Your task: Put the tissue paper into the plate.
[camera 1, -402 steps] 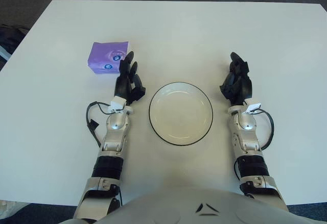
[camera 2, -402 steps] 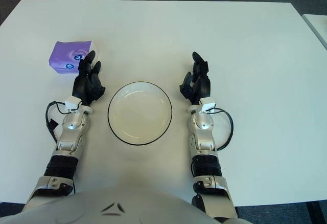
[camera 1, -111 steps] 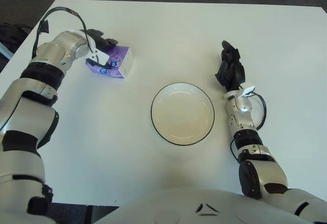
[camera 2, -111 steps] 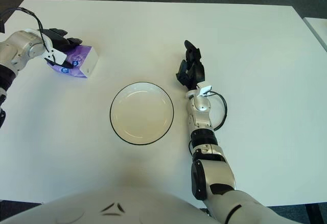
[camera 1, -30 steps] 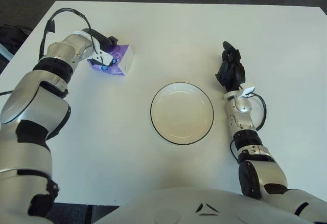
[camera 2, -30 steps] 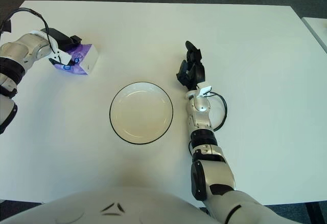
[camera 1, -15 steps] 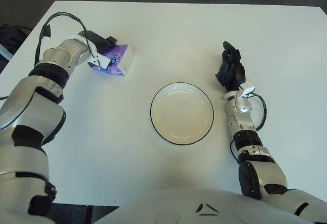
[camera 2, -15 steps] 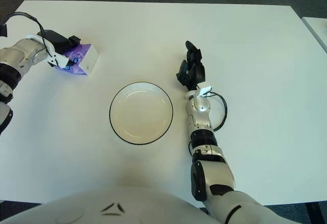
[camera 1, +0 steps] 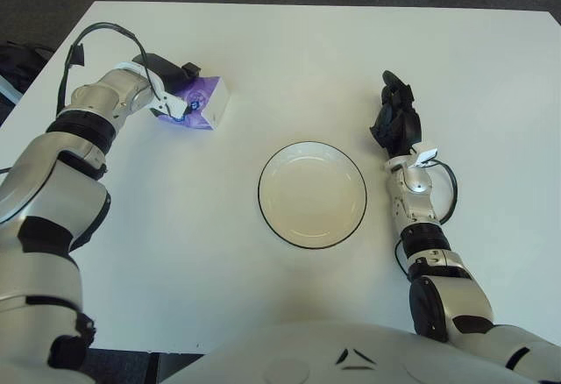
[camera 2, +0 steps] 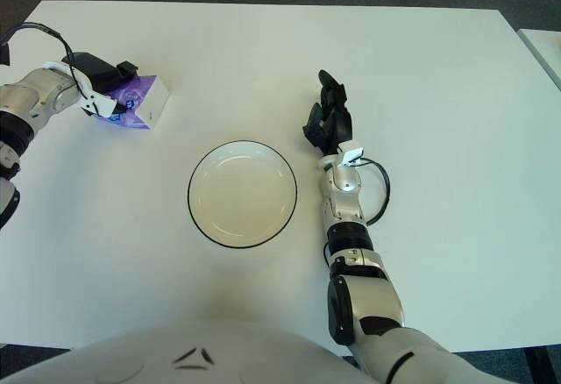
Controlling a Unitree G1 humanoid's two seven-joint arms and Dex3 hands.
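The tissue pack [camera 1: 202, 105], purple with a white side, sits tilted on the white table at the far left. My left hand [camera 1: 172, 77] is on its left end, dark fingers curled over the top and gripping it. The white plate with a dark rim [camera 1: 260, 195] stands near the table's middle, well to the right of the pack and nearer to me, with nothing in it. My right hand [camera 1: 395, 122] shows just right of the plate, fingers relaxed and holding nothing.
The table's far edge [camera 1: 316, 3] and left edge [camera 1: 35, 73] lie close to the pack, with dark floor beyond. A black cable [camera 1: 88, 33] loops over my left wrist.
My left hand is in almost the same place and pose on the pack. The pack has barely moved. The right arm is still.
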